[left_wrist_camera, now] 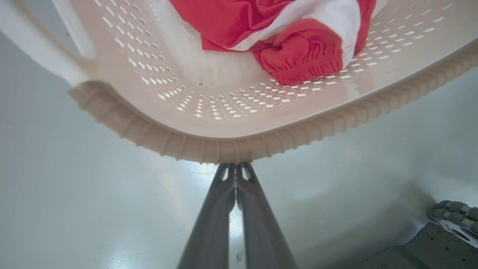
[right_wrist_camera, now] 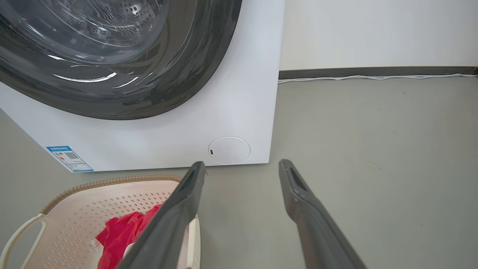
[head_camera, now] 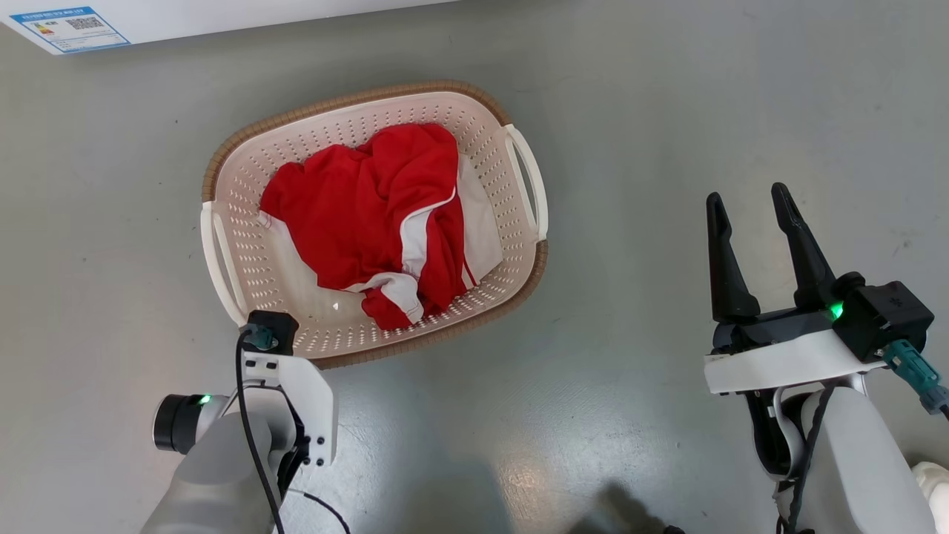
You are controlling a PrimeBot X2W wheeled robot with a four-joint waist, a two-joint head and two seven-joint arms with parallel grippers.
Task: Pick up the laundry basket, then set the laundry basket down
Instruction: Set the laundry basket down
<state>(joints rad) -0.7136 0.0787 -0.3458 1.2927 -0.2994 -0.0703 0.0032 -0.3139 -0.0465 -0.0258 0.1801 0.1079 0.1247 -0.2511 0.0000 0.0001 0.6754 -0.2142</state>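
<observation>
The laundry basket [head_camera: 348, 102] is seen on the grey floor [head_camera: 667, 111] in front of the robot, just short of a white washing machine [right_wrist_camera: 239, 112]. Its long axis is laid across the head view, with a white loop handle at each short end and the right end turned slightly farther away. A crumpled red and white garment [head_camera: 371, 208] is held inside it. The left tool [left_wrist_camera: 236, 166] is placed at the basket's near left corner, its two fingers pressed together with the tips tucked against the underside of the brown rim; whether the rim is pinched cannot be told. The right tool [head_camera: 746, 196] is held with its fingers apart, well to the right of the basket, so the left arm is judged much the nearer.
</observation>
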